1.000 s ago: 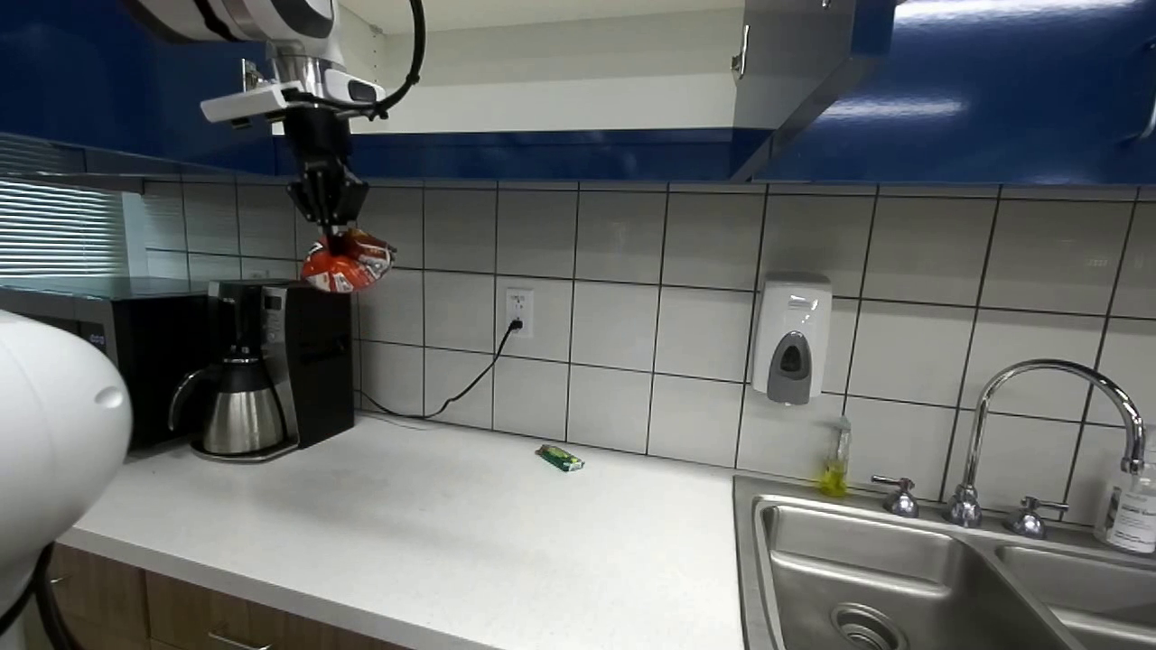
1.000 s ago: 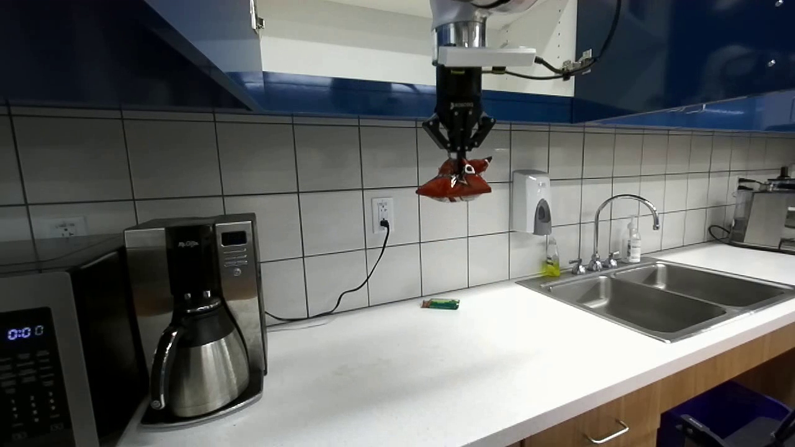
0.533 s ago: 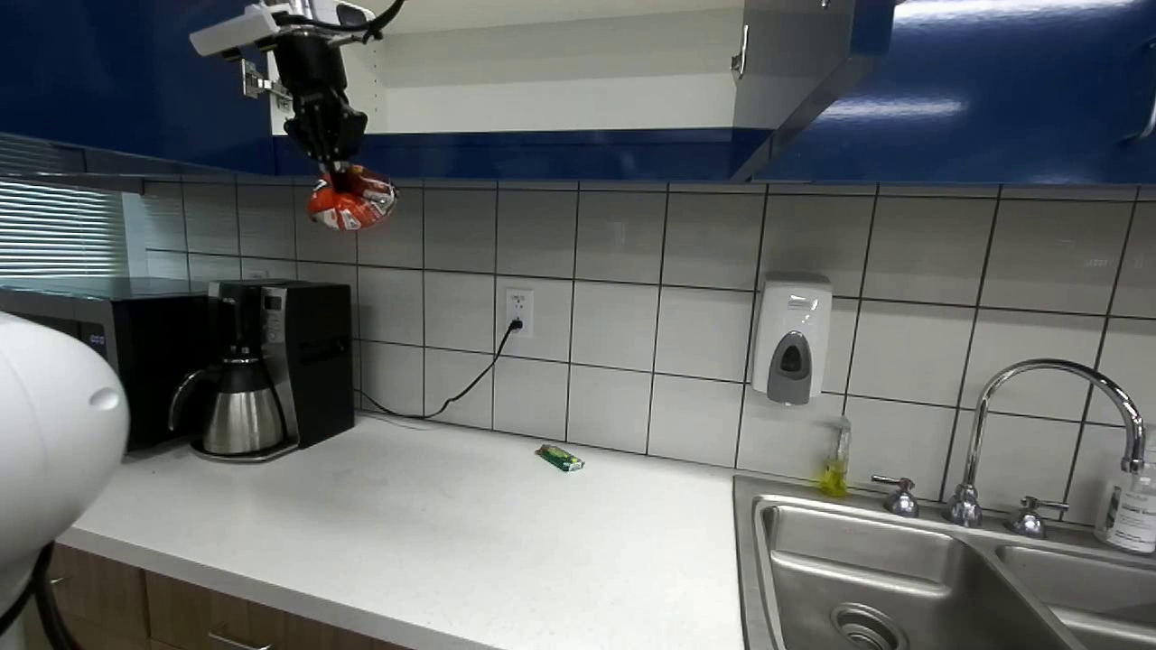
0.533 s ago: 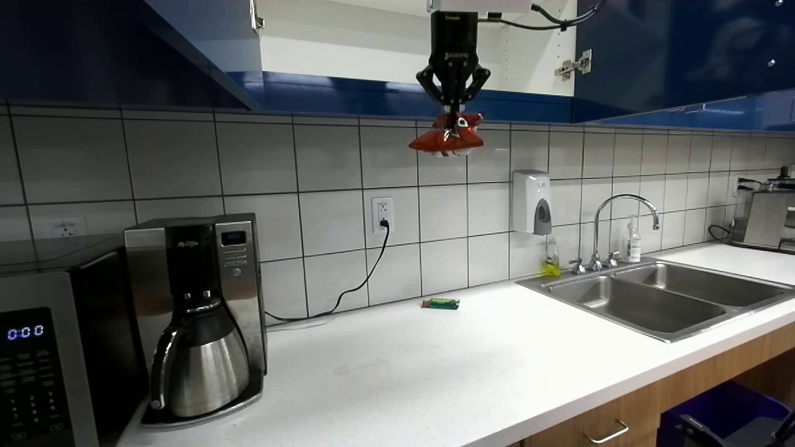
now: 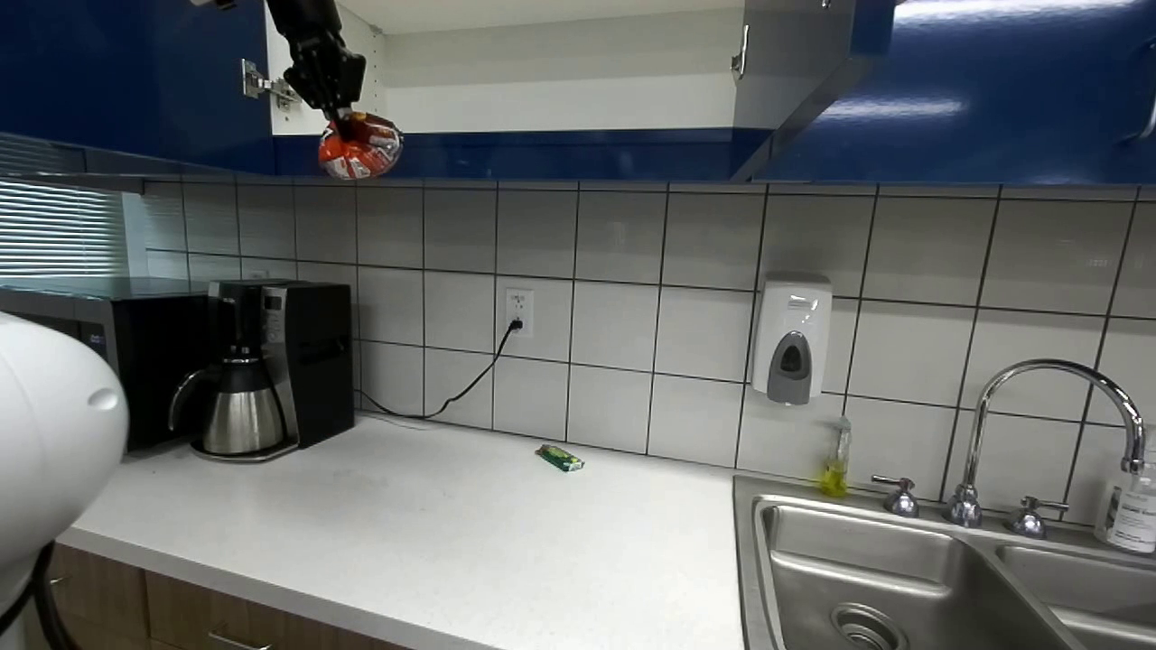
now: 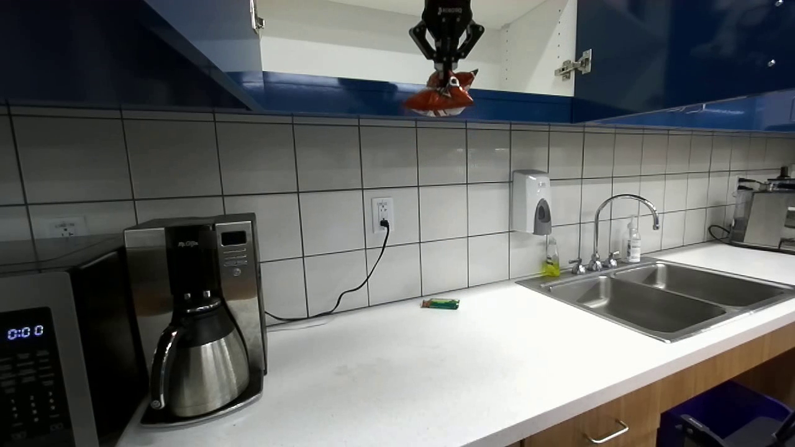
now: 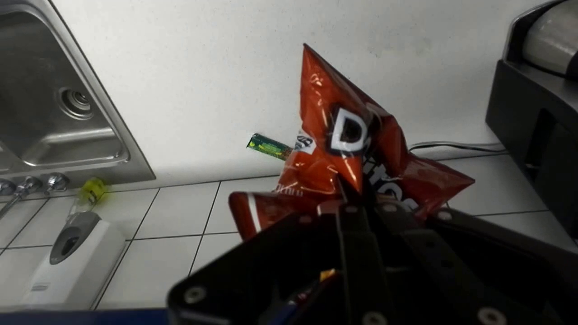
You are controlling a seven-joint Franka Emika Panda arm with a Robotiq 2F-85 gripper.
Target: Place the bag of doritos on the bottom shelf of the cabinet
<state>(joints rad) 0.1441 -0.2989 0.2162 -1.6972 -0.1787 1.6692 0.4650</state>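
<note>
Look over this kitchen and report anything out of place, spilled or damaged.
No clear spill or damage shows. Slightly odd: a green packet lies loose on the counter near the tiled wall, and the microwave display reads 0:00, as if unset. The bag of doritos looks crumpled, but the hand is pinching it.

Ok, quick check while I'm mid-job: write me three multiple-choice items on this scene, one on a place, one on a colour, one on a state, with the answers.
1. Where does the green packet lie?
A) in the sink
B) on the counter
C) on the coffee maker

2. What colour is the lower edge of the cabinet?
A) blue
B) red
C) yellow

3. How does the gripper stand to the bag of doritos?
A) open above it
B) closed, apart from it
C) pinching it

Answers:
1 B: both exterior views show the packet flat on the white counter.
2 A: that edge is glossy blue in both exterior views.
3 C: the wrist view shows the bag of doritos squeezed in the gripper.
</note>
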